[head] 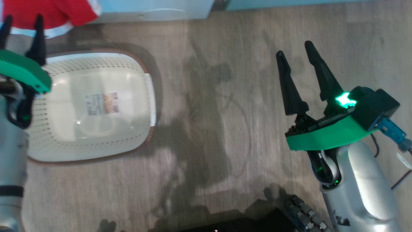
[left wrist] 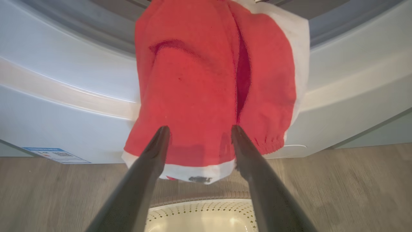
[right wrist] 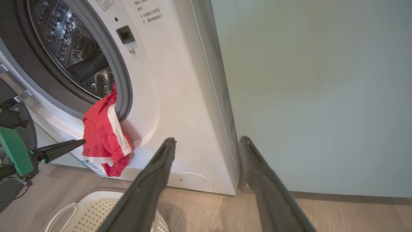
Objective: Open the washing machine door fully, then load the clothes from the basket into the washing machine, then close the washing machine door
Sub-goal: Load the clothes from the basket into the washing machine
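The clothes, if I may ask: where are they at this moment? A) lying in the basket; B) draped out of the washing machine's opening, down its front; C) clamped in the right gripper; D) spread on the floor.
B: the clothes hang from the washing machine opening, above the bare basket.

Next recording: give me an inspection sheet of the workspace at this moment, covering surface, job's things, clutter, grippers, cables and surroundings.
Surface: wood-look floor, bare apart from shadows.
Job's things: basket on the floor, empty, label on its base; clothes hang from the drum opening down the front of the washing machine.
Clutter: nothing seen.
Grippers: left gripper open, fingertips at the hanging clothes' lower part; right gripper open, empty, over the floor.
Cables: dark cable at the right wrist.
Surroundings: pale teal cabinet beside the washing machine.
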